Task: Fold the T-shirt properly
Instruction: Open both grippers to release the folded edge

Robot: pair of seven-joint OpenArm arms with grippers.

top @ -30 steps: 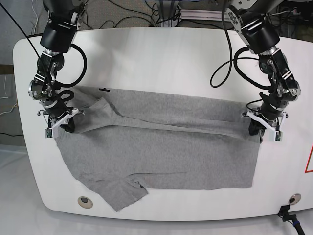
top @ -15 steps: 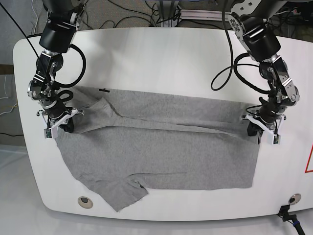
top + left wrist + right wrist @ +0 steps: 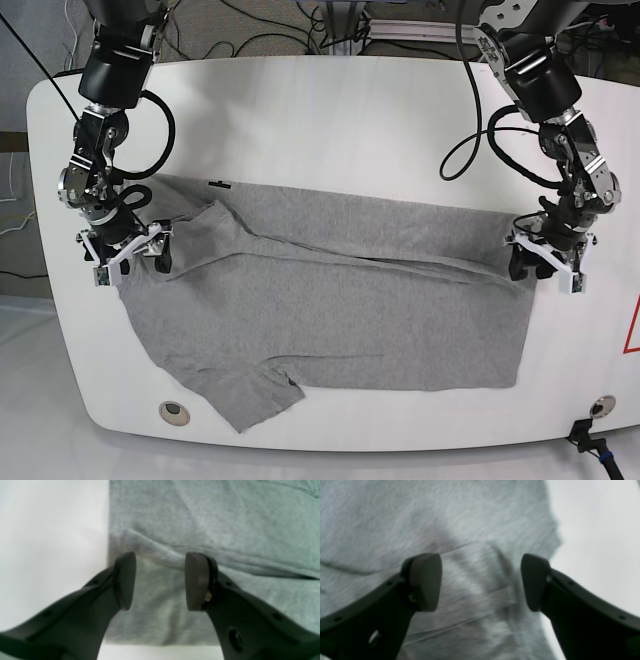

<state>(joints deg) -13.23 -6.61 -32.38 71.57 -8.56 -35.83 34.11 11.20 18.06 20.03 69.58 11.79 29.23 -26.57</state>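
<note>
A grey T-shirt [image 3: 330, 310] lies flat on the white table [image 3: 330, 110], its upper edge folded down along a long crease. My left gripper [image 3: 546, 264] stands open over the shirt's right edge. In the left wrist view the left gripper [image 3: 160, 580] has its fingers apart above a fold ridge of the T-shirt [image 3: 225, 517], holding nothing. My right gripper [image 3: 130, 258] is open over the shirt's left edge, near the folded sleeve. In the right wrist view the right gripper [image 3: 481, 580] spreads wide over the T-shirt [image 3: 420, 517] with nothing gripped.
One sleeve [image 3: 250, 395] reaches toward the table's front edge. Two round holes [image 3: 173, 409] [image 3: 601, 405] sit in the front corners. A red marking [image 3: 632, 330] shows at the right edge. Cables [image 3: 290, 40] lie behind the table.
Both grippers have opened and let go of the shirt's folded edge. The left gripper has shifted slightly outward. The fold now rests on the shirt.
</note>
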